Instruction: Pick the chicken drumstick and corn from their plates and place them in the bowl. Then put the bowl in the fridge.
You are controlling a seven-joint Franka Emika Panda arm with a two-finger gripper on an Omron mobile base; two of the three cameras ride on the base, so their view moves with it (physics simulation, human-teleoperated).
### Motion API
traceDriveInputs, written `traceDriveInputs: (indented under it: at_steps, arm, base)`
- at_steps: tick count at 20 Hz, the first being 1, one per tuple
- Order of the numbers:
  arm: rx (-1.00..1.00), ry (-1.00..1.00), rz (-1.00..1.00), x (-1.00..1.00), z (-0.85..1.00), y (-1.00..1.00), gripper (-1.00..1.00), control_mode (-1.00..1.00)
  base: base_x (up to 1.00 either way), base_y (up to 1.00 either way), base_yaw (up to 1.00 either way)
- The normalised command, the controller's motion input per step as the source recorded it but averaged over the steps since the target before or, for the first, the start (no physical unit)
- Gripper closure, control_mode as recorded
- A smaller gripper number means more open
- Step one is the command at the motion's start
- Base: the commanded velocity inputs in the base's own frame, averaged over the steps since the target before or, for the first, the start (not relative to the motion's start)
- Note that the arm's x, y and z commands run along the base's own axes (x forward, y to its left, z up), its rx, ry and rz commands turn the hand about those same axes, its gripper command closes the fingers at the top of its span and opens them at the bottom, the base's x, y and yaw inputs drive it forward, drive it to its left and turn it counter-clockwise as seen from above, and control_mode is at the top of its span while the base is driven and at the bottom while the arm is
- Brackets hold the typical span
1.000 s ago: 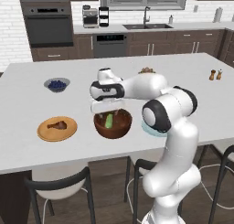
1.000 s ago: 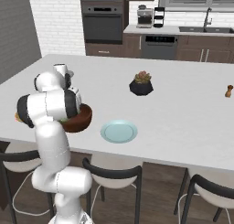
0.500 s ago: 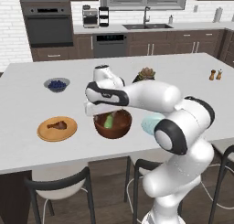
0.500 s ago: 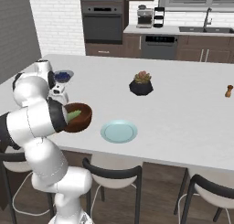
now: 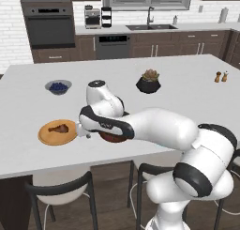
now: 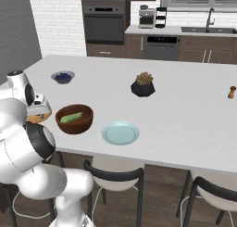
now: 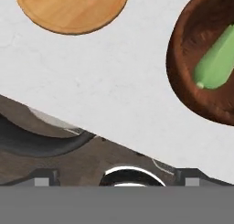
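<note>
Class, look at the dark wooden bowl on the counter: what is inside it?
The corn lies inside the bowl, a yellow-green cob resting on the bottom. Nothing else shows in it. In the left base view the arm covers most of the bowl.

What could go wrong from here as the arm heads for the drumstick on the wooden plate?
The chicken drumstick is small and lies flat on the wooden plate; the open gripper might pinch it off-centre and drop it, or push the plate along the counter. The plate sits near the counter's front edge, so a shove could send it off. The arm also reaches close over the bowl holding the corn and could nudge it.
</note>
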Motion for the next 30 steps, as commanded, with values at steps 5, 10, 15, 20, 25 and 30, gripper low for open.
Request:
traceDriveInputs:
  at_steps: [5,10,15,20,25,30]
  arm:
    - [0.0,-0.03,0.37,0.25,0.04,0.47,-1.0,-1.0]
    - [0.0,0.03,0.35,0.83,0.01,0.3,-1.0,-1.0]
    - [0.0,0.06,0.25,0.98,0.0,0.4,-1.0,-1.0]
    - [-0.07,0.0,0.01,0.69,-0.06,0.81,-1.0,-1.0]
    - [-0.09,0.02,0.0,0.54,-0.05,0.45,-1.0,-1.0]
    - [-0.06,0.1,0.0,0.6,-0.17,0.2,-1.0,-1.0]
  base:
    - [0.0,0.0,0.0]
    - [0.0,0.0,0.0]
    - [0.0,0.0,0.0]
    - [0.0,0.0,0.0]
    - [0.0,0.0,0.0]
    - [0.0,0.0,0.0]
